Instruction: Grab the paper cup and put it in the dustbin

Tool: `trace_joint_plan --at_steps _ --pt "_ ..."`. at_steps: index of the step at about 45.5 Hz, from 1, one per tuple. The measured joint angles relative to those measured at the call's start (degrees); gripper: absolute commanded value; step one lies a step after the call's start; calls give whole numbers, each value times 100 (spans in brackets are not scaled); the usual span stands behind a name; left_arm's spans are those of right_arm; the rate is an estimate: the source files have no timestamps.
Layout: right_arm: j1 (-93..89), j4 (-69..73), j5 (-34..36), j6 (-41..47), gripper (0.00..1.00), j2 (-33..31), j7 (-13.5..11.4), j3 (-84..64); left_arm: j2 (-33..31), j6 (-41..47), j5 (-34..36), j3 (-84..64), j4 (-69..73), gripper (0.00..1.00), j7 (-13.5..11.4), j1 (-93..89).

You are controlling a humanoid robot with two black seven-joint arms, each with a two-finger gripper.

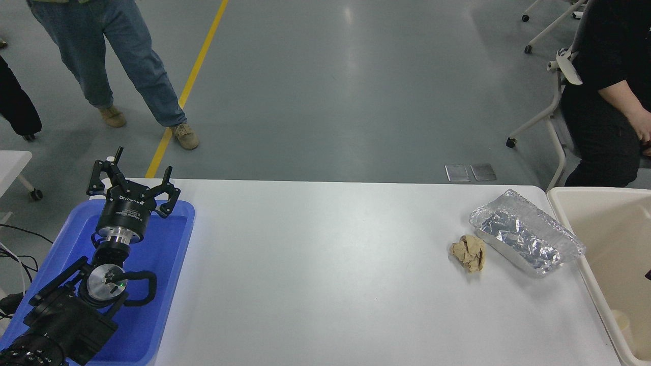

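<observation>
Head view is showing the paper cup (623, 325) already lying inside the dustbin (569, 216), low against its left inner wall near the bottom right corner of the picture; only a pale part of it is showing, so I cannot tell if it is upright or tilted. The dustbin is standing at the right end of the white table (325, 284), and its rim is running out of the picture. Just beside its left rim the silver foil tray (526, 232) is lying at an angle on the table, and the crumpled tan paper ball (468, 252) is resting close to the tray's left side. Only a small dark tip of my right pincer is appearing at the right edge. My left pincer (133, 181) is hanging over the far end of the blue tray (168, 284) at the lower left, with its fingers spread apart and pinching nothing. Beyond the table, one person is standing at the top left and another is sitting at the top right.
</observation>
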Motion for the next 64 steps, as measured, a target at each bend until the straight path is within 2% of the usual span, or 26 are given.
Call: trace_joint_plan --at_steps 32,43,56,64 --pt "733 116 6 61 100 -30 3 -88 0 0 1 0 0 100 2 0" --pt "1432 359 -2 73 100 -47 3 -576 0 -1 3 0 -1 100 0 0" --pt "2641 1062 -8 90 100 -3 -1 -1279 0 -1 3 0 -1 100 0 0" --pt "3809 2234 -9 181 100 -3 -6 -1938 -1 -1 3 0 -2 100 1 0"
